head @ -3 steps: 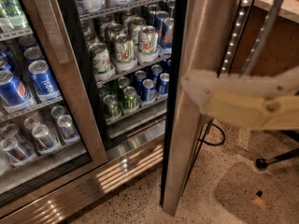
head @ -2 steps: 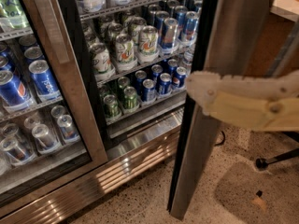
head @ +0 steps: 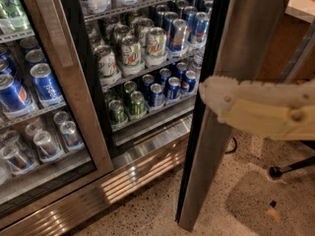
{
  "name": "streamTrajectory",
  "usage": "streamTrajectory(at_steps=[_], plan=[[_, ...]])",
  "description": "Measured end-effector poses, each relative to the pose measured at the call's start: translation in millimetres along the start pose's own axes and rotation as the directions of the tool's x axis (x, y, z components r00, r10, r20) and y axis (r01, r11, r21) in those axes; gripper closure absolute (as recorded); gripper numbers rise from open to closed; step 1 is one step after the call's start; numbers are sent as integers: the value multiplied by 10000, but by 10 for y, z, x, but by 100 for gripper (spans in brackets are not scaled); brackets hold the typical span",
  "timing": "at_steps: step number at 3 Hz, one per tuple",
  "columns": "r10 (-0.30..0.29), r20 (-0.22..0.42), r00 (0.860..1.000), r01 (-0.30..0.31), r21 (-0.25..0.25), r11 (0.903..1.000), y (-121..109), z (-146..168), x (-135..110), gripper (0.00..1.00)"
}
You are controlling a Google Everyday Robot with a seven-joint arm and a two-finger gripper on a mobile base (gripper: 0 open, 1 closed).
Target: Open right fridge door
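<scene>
Behind the gripper (head: 210, 90), the steel-framed right fridge door (head: 250, 33) stands open.

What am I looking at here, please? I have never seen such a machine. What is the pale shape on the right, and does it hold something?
One camera took this picture of a mobile one-armed robot at work; where the camera is mounted is unknown. It looks down at a drinks fridge. The pale shape is the robot's arm, ending in its claw, which is at the edge of the right fridge door. That door stands open, seen almost edge-on. Whether the claw grips it, I cannot tell. Inside stand green-and-white cans and blue cans. The left door is closed, with Pepsi cans behind its glass. Below is a speckled floor.
</scene>
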State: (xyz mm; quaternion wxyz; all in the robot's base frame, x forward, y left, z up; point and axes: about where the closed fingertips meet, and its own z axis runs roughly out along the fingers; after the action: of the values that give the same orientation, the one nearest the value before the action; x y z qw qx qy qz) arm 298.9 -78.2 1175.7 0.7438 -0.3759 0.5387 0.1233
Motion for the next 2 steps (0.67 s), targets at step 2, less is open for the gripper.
streamTrajectory(at_steps=[2], plan=[[-921,-647,9936,1019,1695,9802,-625,-453,-132,0]])
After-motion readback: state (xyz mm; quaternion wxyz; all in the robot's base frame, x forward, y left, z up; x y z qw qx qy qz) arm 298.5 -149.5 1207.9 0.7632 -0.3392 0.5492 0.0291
